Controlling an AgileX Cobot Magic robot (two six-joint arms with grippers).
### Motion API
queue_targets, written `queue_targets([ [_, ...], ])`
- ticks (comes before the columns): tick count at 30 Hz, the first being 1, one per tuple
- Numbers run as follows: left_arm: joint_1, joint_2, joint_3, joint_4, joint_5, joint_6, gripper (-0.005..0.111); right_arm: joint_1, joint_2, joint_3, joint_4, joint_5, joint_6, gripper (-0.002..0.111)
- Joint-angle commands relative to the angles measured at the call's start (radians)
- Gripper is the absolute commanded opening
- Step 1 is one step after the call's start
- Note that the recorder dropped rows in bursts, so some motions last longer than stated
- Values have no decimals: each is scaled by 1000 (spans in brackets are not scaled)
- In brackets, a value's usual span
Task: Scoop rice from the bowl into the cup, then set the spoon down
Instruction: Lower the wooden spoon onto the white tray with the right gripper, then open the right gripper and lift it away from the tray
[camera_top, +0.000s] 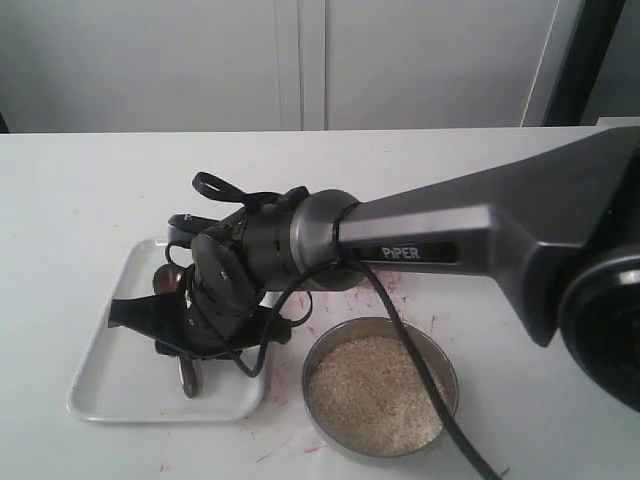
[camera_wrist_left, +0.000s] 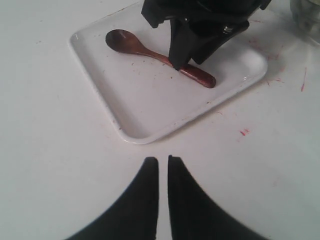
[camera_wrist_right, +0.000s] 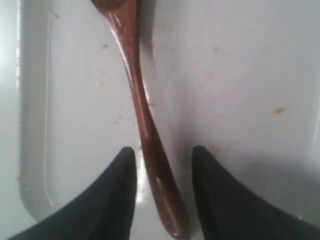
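The spoon (camera_wrist_left: 145, 50) lies flat in the tray (camera_wrist_left: 150, 105), with the right gripper (camera_wrist_right: 162, 150) low over its handle.

The spoon is dark red-brown wood, smooth and a bit shiny, with an oval scoop and a long thin handle. The tray is white and flat, with round corners and a low rim. Beside it sits the bowl (camera_top: 450, 370), round, shiny metal, filled with the rice (camera_top: 375, 395), a bed of tiny pale grains. The white table (camera_top: 100, 180) has small red specks on it. The grey right arm reaches across from the right, and its black wrist tips down over the tray. Its two black fingers stand apart, one on each side of the handle, not squeezing it. The left gripper (camera_wrist_left: 163, 162) hangs over bare table near the tray, its fingers almost together, holding nothing.
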Motion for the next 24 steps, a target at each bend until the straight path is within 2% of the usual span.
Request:
queue_targets([
  [1, -7, -3, 5, -5, 3, 3, 14, 1, -75, 3, -8, -81, 11, 36],
  [6, -7, -3, 5, -5, 3, 3, 14, 1, -174, 3, -10, -169, 8, 32],
  [12, -7, -3, 5, -5, 3, 3, 14, 1, -315, 3, -14, -213, -141, 0],
  [18, -7, -3, 5, -5, 3, 3, 14, 1, -461, 3, -14, -187, -378, 0],
  [24, -7, -3, 5, -5, 3, 3, 14, 1, -603, 3, -14, -110, -469, 0],
])
